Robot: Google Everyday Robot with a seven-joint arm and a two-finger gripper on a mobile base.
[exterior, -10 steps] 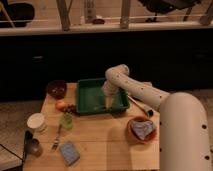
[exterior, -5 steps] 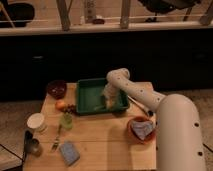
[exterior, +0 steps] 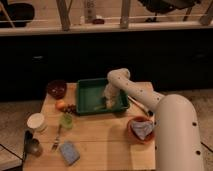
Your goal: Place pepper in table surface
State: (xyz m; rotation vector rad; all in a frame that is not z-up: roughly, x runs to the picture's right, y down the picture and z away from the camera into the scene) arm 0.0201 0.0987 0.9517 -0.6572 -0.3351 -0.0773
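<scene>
A slim pale yellow-green pepper (exterior: pixel 99 106) lies in the dark green tray (exterior: pixel 88 85), near its front edge. My white arm reaches in from the lower right. My gripper (exterior: pixel 108 97) points down inside the tray, just above and to the right of the pepper. Whether it touches the pepper I cannot tell. The light wooden table surface (exterior: pixel 102 137) spreads out in front of the tray.
A dark red bowl (exterior: pixel 56 88) stands at the back left. An orange fruit (exterior: pixel 60 105), a light-green cup (exterior: pixel 66 120), a white cup (exterior: pixel 36 122), a fork (exterior: pixel 56 141) and a blue sponge (exterior: pixel 69 152) are on the left. A terracotta bowl with a cloth (exterior: pixel 141 128) is on the right.
My gripper has come almost straight down into the tray, close to the pepper. Nothing else has moved.
</scene>
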